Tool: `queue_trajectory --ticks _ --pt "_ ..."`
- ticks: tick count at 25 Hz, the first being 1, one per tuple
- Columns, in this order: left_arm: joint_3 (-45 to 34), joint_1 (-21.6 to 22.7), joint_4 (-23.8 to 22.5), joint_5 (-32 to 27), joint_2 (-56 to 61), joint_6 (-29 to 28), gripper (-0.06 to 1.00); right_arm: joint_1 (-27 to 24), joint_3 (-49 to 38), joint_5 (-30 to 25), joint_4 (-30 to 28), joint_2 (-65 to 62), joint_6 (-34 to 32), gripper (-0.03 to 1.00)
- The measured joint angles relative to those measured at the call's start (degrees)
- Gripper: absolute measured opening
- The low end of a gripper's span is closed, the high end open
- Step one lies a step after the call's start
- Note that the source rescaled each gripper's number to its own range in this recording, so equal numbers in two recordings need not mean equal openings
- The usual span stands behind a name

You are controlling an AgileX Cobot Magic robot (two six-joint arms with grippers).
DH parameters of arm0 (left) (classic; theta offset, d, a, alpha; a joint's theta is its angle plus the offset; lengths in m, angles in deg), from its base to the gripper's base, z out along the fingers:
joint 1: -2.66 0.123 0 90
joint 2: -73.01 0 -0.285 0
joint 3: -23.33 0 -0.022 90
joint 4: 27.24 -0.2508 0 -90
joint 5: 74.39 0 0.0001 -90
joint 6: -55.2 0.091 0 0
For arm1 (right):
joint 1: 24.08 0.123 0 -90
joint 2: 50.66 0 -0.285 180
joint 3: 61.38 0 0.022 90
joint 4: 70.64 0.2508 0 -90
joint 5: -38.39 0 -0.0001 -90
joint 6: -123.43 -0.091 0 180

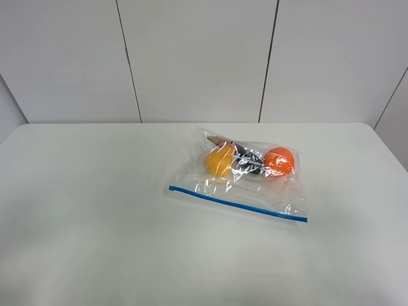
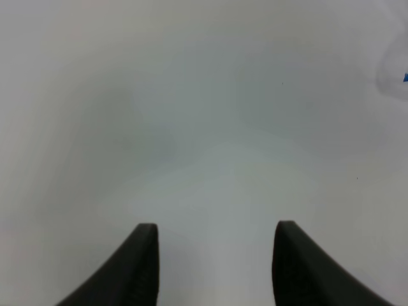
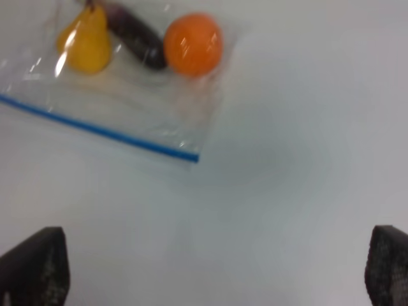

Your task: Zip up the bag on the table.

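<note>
The clear crinkly bag [image 1: 255, 188] lies flat on the white table [image 1: 95, 210], right of centre. Its blue zipper strip [image 1: 237, 204] runs along the near edge. Through the plastic I see a yellow pear [image 1: 220, 160], a dark item [image 1: 248, 162] and an orange ball [image 1: 279, 161]. Neither arm shows in the exterior high view. My left gripper [image 2: 217, 225] is open over bare table, with only a corner of the bag [image 2: 398, 70] at the frame's edge. My right gripper [image 3: 218, 229] is open wide, short of the bag [image 3: 159, 115] and its zipper strip [image 3: 95, 129], touching nothing.
A grey panelled wall [image 1: 197, 57] rises behind the table's far edge. The table's rounded right corner [image 1: 373, 131] is near the bag. Bare white tabletop spreads left of the bag and in front of it.
</note>
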Motion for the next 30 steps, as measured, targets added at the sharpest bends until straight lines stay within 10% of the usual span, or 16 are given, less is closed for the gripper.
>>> queue_trajectory --ticks 30 --pt "0.0 0.0 0.0 0.0 0.0 0.0 0.81 0.0 -5.8 4.2 -7.0 -4.9 -8.6 1.0"
